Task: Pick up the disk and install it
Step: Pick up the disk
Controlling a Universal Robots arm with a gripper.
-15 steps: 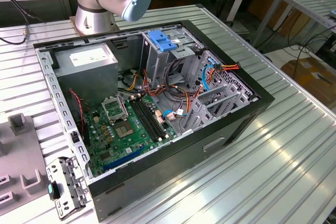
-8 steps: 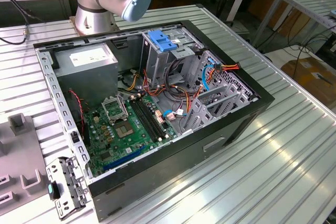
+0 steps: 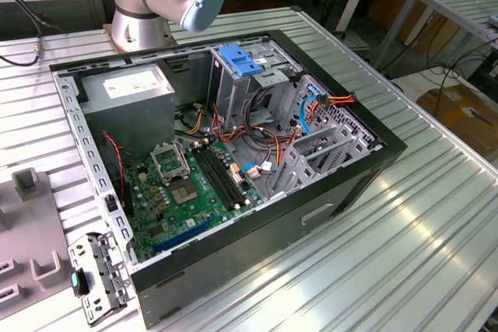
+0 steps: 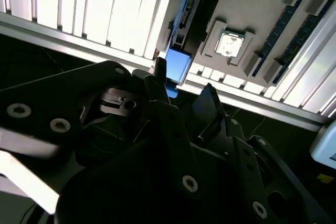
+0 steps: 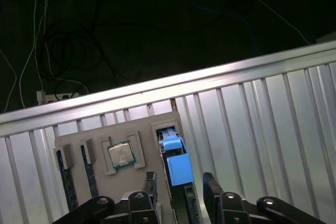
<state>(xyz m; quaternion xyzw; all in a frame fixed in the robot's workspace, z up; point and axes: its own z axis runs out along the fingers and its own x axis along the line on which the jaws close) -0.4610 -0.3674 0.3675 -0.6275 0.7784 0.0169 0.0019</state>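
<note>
Gripper: in both wrist views the gripper hangs directly over the disk, black linkage and screw heads in the foreground
Fingers: the 2 fingers are spread apart, 1 on each side of the disk's blue end; in the first wrist view a narrow gap shows between each finger and the disk, so nothing is pinched
Disk: the disk stands on edge in a slot of the holder tray, its blue plastic end facing the wrist cameras, its body running down into the slot
Holder tray: the grey holder tray lies flat on the table, near the table's edge
Processor: a square silver processor sits in its own pocket of the tray, just beside the disk's slot
Memory sticks: 2 memory sticks stand in narrow slots on the far side of the processor from the disk
Table: ribbed aluminium table; dark floor with cables beyond its edge
Computer case: in the exterior view the open black computer case lies on the table with the motherboard exposed
Power supply: grey power supply in the case's corner nearest the arm's base
Drive cage: metal drive cage with a blue handle on top, upright inside the case
</note>
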